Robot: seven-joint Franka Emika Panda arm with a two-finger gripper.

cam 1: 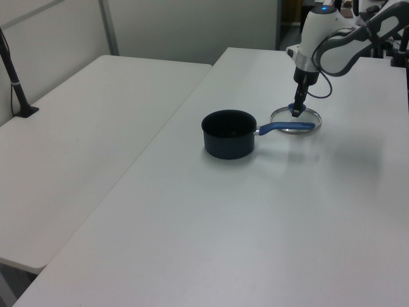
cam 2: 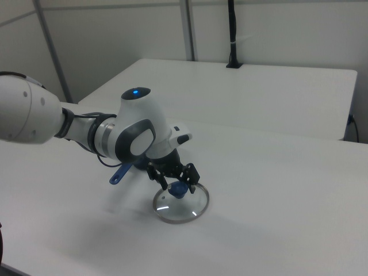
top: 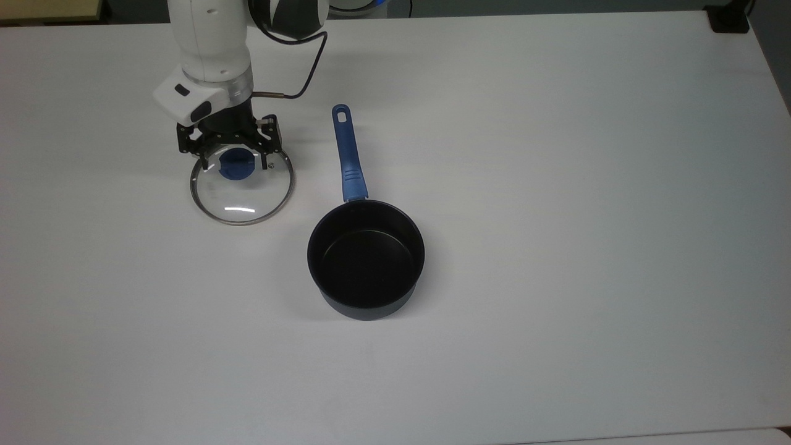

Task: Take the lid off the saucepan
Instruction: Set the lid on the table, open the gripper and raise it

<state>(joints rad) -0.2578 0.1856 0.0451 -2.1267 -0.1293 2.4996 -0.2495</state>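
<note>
Glass lid (top: 242, 191) lay flat on the white table (top: 556, 185), off the saucepan (top: 366, 258) and well apart from it, toward the top view's left. Sat with its steel rim near the blue saucepan handle (top: 347, 154), not touching it in the top view; in the left view, partly overlapped by the handle's far end (cam 1: 285, 127). Carried a round blue knob (top: 235, 164) at its centre, and a bright glare streak on the glass nearer the top view's bottom.

End effector (top: 229, 148) hung directly over the knob, pointing down from the white arm (top: 207, 43). Stood spread wide, black fingers (top: 201, 152) flanking the knob on either side with a gap showing to the blue, gripping nothing. In the right view, end effector (cam 2: 175, 179) sat just above the lid (cam 2: 181, 205), knob (cam 2: 179, 188) between and slightly below the fingertips. In the left view, end effector (cam 1: 297, 109) met the lid (cam 1: 296, 121) at its middle; whether touching, could not tell.

Saucepan stood upright and uncovered near the table's middle, black inside exposed, handle aimed toward the top view's top.
</note>
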